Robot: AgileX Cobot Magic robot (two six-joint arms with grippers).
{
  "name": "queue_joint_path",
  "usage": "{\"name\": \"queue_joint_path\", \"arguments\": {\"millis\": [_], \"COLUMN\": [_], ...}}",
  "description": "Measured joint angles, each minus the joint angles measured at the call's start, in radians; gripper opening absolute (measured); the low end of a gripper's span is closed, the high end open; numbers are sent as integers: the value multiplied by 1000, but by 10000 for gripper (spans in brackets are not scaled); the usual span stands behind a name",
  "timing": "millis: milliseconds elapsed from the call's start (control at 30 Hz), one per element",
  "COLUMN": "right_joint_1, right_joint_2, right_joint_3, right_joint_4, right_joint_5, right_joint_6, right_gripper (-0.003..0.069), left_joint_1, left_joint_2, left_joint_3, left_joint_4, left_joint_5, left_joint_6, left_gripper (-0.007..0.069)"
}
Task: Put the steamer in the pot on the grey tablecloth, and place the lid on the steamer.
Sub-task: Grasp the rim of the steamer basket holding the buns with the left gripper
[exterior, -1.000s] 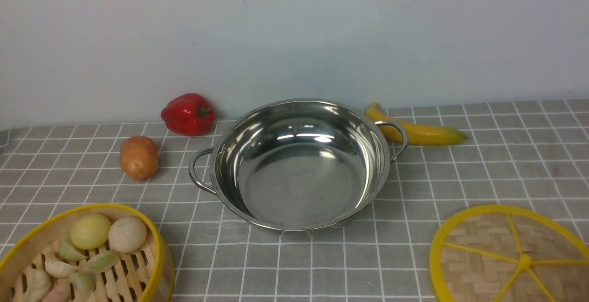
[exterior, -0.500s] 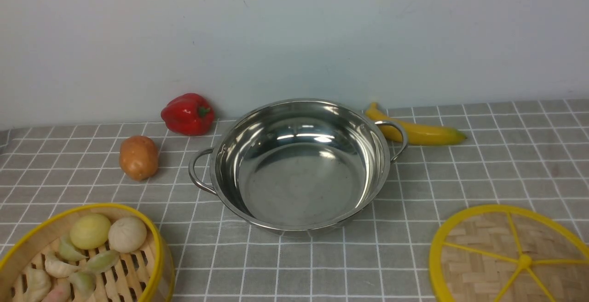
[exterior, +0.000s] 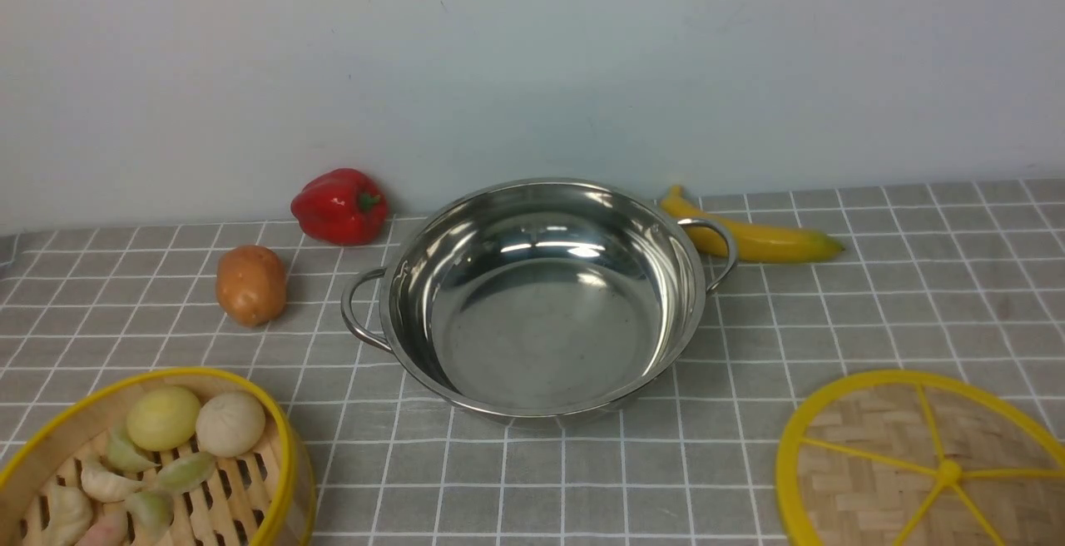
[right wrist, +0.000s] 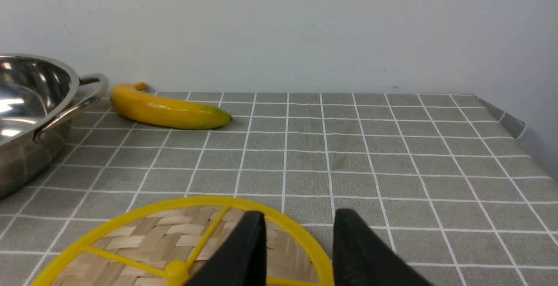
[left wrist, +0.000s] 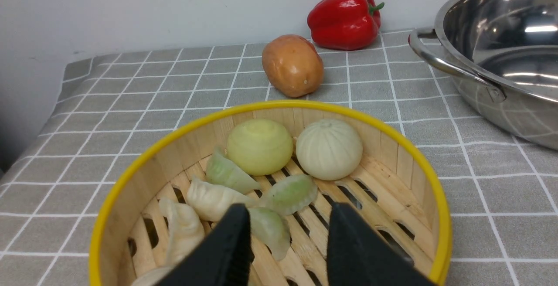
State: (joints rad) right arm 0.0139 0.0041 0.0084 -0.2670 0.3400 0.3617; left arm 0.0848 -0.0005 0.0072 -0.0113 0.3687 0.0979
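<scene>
On the grey tablecloth (exterior: 832,321) the pot (exterior: 541,338) is set centrally. The steamer (exterior: 279,425) is placed front-left, the lid (exterior: 882,479) front-right. Behind-left are laid the pepper (exterior: 339,206) and potato (exterior: 250,284), behind-right the banana (exterior: 757,238).

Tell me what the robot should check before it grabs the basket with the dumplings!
1. Shiny steel two-handled pot is empty: ok.
2. Left pincer is open over the round yellow-rimmed bamboo steamer basket: ok.
3. Steamer basket gripped: not ok, nothing is held yet.
4. Pale buns and dumplings sit inside the basket: ok.
5. Flat woven yellow-rimmed lid lies free on the grey checked tablecloth, with the right pincer open above it: ok.
6. Basket fits into the pot: cannot tell.
</scene>
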Motion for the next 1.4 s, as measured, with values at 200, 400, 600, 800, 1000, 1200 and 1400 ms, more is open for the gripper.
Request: {"name": "queue_joint_path", "arguments": {"millis": [200,400,600,800,1000,1200,1400], "right_joint_1": [0,0,0,0,0,0,0], "right_joint_2": [0,0,0,0,0,0,0], "right_joint_3": [0,0,0,0,0,0,0], "right_joint_4": [0,0,0,0,0,0,0], "right_joint_5": [0,0,0,0,0,0,0], "right_joint_6": [0,0,0,0,0,0,0], "right_gripper": [243,243,243,243,243,243,243], "left_joint_1": [0,0,0,0,0,0,0], "left_joint_2": [0,0,0,0,2,121,348], "left_joint_3": [0,0,0,-8,-231,-471,-638], "left_joint_4": [11,-80,-288,-448,-464,-453,-448], "left_joint_5": [-3,-140,-256,-312,-92,317,631], "left_joint_6": [8,-49,-148,-170,-116,31,234], "left_gripper": [243,243,243,243,243,243,243]}}
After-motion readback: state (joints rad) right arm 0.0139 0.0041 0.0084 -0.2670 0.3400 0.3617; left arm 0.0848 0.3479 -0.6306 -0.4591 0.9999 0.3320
